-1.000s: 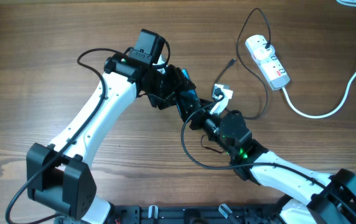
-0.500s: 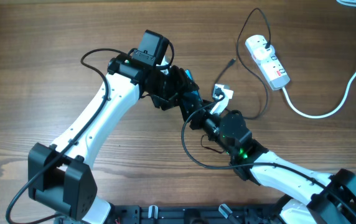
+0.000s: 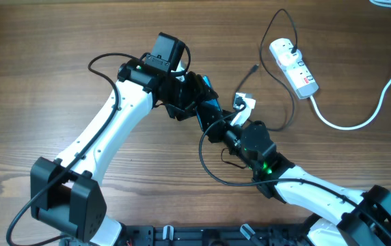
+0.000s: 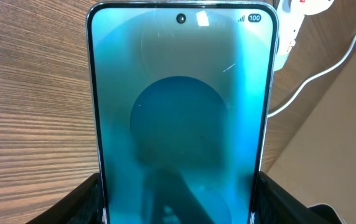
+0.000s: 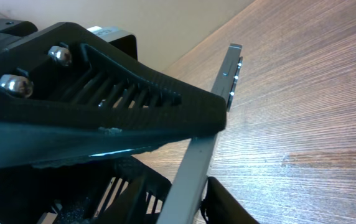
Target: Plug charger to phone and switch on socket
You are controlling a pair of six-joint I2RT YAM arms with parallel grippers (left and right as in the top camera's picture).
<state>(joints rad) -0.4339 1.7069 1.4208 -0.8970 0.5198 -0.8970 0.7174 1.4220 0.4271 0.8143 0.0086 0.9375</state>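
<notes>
**One phone in the left grip, connector lying loose**

Wood-grain tabletop, brown and matte, fills every view. Two white-and-black arms reach across it and meet near the middle.

One thick white lead curves smoothly off the right side. It runs from one socket, a white elongated power strip with red marks, lying flat at the upper right, well apart from both arms.

One phone is a flat rounded rectangle with a glossy cyan screen and a thin metallic rim. It is lifted off the table, and the left gripper is clamped on its lower part, with black fingers pressing both long sides.

The right gripper sits just beside the phone. Its wrist camera shows one ribbed black finger crossing the phone's grey edge. Whether its jaws are closed on anything cannot be told.

One charger, a thin black cable, loops around the socket. Its small dark connector lies free on the wood between the socket and the grippers, touching neither.
</notes>
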